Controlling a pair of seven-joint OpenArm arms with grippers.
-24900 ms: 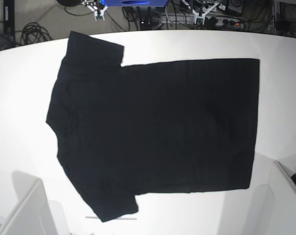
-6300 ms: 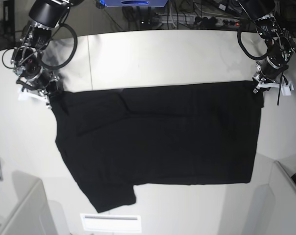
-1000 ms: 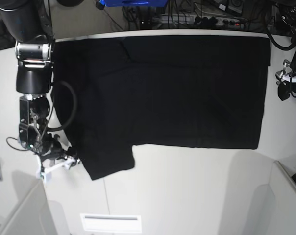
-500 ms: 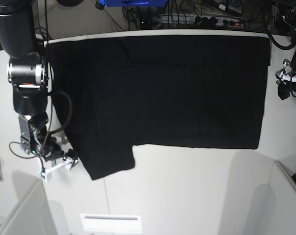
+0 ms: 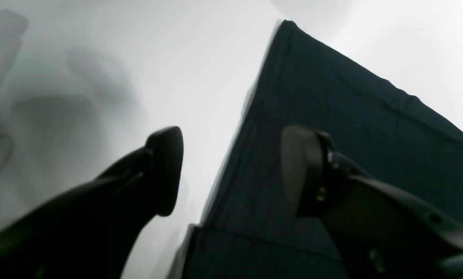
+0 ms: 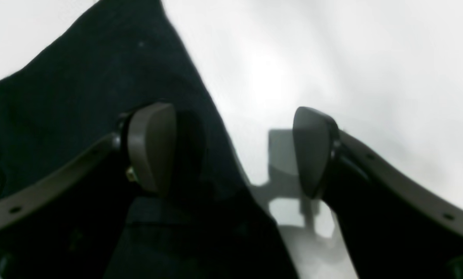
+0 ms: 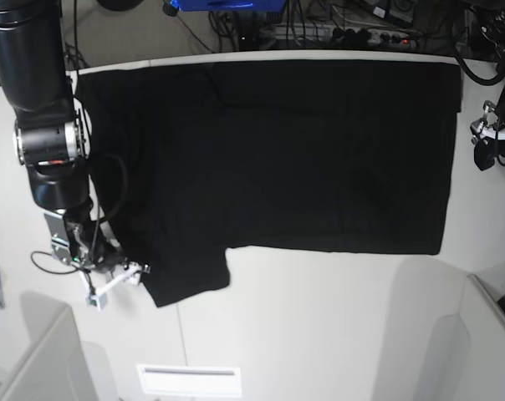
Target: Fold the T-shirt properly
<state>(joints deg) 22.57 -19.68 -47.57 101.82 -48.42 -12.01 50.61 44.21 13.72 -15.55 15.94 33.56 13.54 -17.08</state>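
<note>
T-shirt (image 7: 269, 159) spread flat, plain black side up, across the 12 o'clock half of the white surface (image 7: 319, 334), far edge lying along the surface's far rim. One long edge apparently already turned in: no second sleeve showing at the far side, only a faint crease line near 11 o'clock. One sleeve (image 7: 186, 280) jutting out toward 7 o'clock, unfolded. Body at full length from 9 o'clock to 3 o'clock, no crosswise fold yet. By these signs, an early stage: perhaps one lengthwise fold done; near sleeve, near edge and the halving folds all left.

Right gripper (image 7: 123, 277) at 8 o'clock, jaws wide apart and holding nothing, straddling the sleeve's edge: one finger (image 6: 152, 147) over the cloth, the other over bare surface. Left gripper (image 7: 487, 146) at 3 o'clock, just beside the hem, jaws parted and empty, hem corner (image 5: 287, 27) visible ahead of it.
</note>
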